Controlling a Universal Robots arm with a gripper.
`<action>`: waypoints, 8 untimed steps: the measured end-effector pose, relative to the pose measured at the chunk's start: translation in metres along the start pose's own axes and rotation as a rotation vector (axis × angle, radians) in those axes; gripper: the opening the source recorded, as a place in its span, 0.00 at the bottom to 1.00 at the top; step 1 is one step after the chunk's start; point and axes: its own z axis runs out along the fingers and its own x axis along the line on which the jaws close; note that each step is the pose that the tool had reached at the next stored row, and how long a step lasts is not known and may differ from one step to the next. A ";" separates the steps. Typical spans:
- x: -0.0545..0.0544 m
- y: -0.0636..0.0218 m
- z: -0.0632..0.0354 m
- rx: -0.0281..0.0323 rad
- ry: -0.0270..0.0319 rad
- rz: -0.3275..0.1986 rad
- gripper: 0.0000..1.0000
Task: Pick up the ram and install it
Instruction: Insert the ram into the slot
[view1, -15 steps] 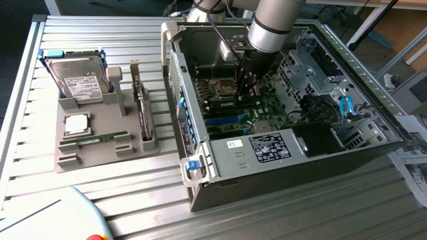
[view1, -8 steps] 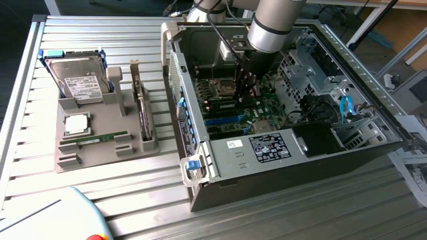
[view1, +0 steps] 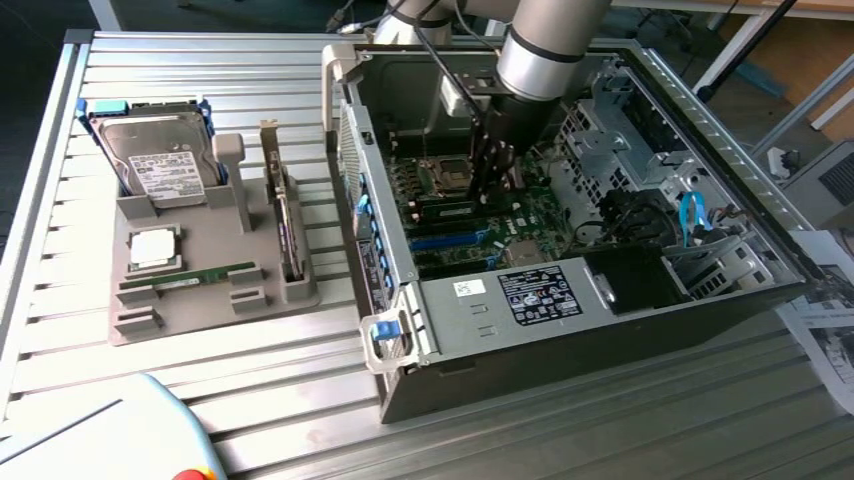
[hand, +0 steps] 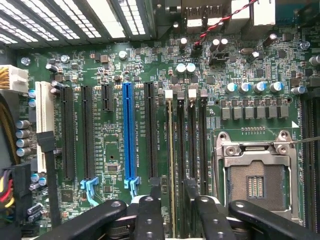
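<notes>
Apparently the ram sits slotted in the wrist view, the tool slightly open astride it.

The ram — a thin, narrow green board — stands on edge in a memory slot of the motherboard, seen edge-on as a pale green-gold line beside empty black slots. A second ram stick — green, with small dark chips — stands on edge in the grey holder outside the case.
</notes>
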 end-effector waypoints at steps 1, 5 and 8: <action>0.000 0.0002 -0.0038 0.0002 0.0071 0.001 0.32; -0.003 0.0006 -0.0078 0.0009 0.0250 0.002 0.30; -0.004 0.0006 -0.0084 0.0011 0.0308 0.003 0.11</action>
